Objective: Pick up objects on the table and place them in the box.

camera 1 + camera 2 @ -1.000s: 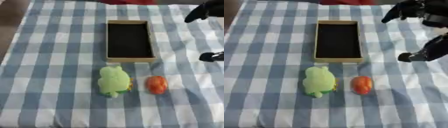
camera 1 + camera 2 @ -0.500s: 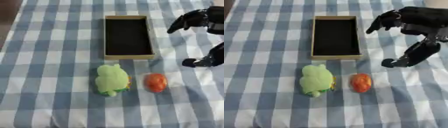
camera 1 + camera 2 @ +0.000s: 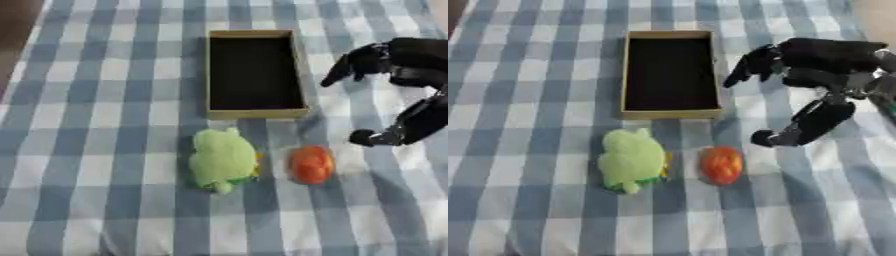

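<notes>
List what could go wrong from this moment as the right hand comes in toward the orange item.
The right hand, open, sits right of the small orange rounded object, which looks smooth and could roll off when touched. The green plush toy lies close beside it, so spread fingers may nudge it. The black-lined cardboard box stands just behind both, and its near rim could catch a low carry.

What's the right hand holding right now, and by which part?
Nothing. The right hand is open above the cloth beside the box, clear of the orange object and the green toy.
</notes>
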Action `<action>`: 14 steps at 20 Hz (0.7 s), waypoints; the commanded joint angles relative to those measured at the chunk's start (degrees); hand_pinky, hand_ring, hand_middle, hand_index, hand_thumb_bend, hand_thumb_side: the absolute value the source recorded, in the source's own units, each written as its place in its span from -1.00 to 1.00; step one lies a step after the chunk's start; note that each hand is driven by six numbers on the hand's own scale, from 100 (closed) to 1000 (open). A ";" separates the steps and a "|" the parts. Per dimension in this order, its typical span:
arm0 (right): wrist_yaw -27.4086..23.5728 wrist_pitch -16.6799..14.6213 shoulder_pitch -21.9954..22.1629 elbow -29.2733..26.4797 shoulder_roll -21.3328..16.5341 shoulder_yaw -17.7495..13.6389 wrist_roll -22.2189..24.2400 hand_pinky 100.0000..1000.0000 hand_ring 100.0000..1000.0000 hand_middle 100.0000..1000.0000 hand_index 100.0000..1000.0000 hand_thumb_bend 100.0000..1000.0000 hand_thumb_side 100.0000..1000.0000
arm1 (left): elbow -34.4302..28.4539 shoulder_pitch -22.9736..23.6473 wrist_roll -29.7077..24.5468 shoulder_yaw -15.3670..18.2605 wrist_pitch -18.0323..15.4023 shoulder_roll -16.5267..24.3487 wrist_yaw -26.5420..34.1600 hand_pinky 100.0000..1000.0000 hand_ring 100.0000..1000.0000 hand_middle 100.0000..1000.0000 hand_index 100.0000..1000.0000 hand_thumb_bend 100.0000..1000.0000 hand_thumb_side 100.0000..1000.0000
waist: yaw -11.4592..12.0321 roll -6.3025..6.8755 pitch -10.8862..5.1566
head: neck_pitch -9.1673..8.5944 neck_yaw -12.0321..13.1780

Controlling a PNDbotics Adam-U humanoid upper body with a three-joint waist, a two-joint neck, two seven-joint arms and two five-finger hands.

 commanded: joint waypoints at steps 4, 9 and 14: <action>1.98 -0.83 0.07 1.52 0.56 0.72 1.21 0.28 0.54 0.48 0.68 -0.30 -0.58 | -0.85 -0.74 -0.19 0.29 -0.04 0.78 0.14 0.63 0.59 0.36 0.63 -0.92 0.32 | 0.07 0.09 -0.90 | 0.30 -0.17; 2.39 -1.18 1.20 2.88 1.94 1.36 2.03 0.25 0.54 0.46 0.66 -0.38 -0.54 | -0.85 -0.75 -0.20 0.29 -0.05 0.69 0.19 0.63 0.59 0.36 0.63 -0.92 0.32 | 0.07 0.09 -0.80 | 0.30 -0.19; 1.79 -1.12 2.16 3.20 3.07 1.27 2.74 0.22 0.53 0.44 0.64 -0.45 -0.52 | -0.85 -0.79 -0.21 0.29 -0.07 0.64 0.22 0.64 0.59 0.36 0.63 -0.93 0.32 | -0.05 0.17 -0.75 | 0.30 -0.22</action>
